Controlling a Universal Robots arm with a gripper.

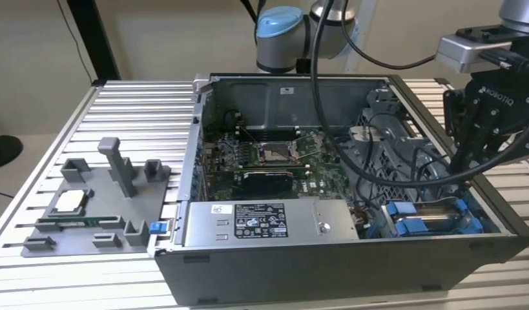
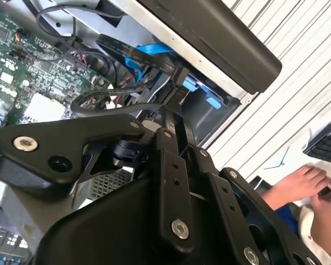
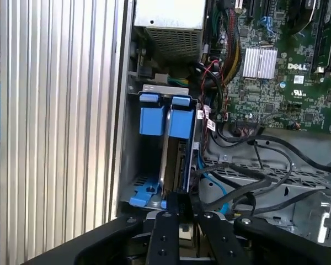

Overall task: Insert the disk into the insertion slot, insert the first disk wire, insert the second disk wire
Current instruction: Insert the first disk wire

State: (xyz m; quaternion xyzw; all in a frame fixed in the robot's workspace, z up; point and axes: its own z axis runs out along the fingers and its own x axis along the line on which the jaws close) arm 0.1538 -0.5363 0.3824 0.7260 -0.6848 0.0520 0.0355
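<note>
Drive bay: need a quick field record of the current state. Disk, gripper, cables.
case: open computer case on slatted table
drive bay: grey, with blue clips, in the case corner at the exterior view's right
disk: seen edge-on inside the drive bay
gripper: over the drive bay, at the disk's edge; contact cannot be told
cables: black, loose beside the drive bay; connection cannot be told

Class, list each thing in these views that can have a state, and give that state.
Case: open, side panel off.
Disk: seated in the slot.
Gripper: shut, at the slot's end.
Black wires: draped over the case's inner frame.
</note>
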